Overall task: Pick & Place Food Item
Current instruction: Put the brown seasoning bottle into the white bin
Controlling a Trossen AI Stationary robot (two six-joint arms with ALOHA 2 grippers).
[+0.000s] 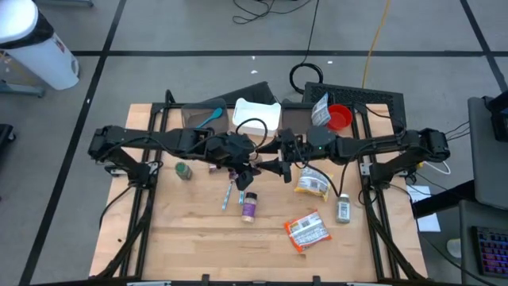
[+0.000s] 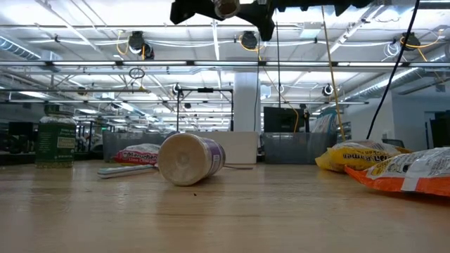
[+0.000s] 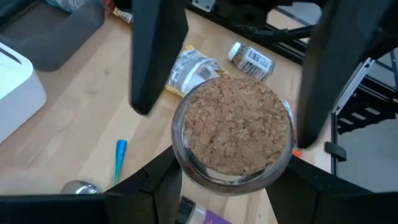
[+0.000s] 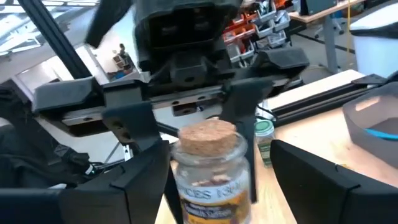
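A glass jar with a cork lid (image 3: 233, 127) hangs high above the table's middle; it also shows in the right wrist view (image 4: 211, 168) and at the top of the low view (image 2: 226, 7). My left gripper (image 1: 246, 171) comes down from above and is shut on the jar. My right gripper (image 1: 278, 168) comes level from the table's right and is open. Its fingers (image 4: 134, 186) stand on either side of the jar, outside the left gripper's fingers. My left gripper pinches the jar's glass sides just below the cork lid (image 3: 180, 168) between its two fingers (image 3: 158, 186). The fingers point down from above, one on each side of the jar. The jar hangs upright, cork up, lifted clear of the table.
On the table lie a purple-labelled jar (image 1: 248, 206) on its side, a blue stick (image 1: 226, 197), a green-lidded jar (image 1: 184, 170), a yellow bag (image 1: 312, 184), an orange bag (image 1: 306, 232) and a small spice jar (image 1: 343, 209). A white box (image 1: 255, 115) and a red bowl (image 1: 339, 117) stand at the far edge.
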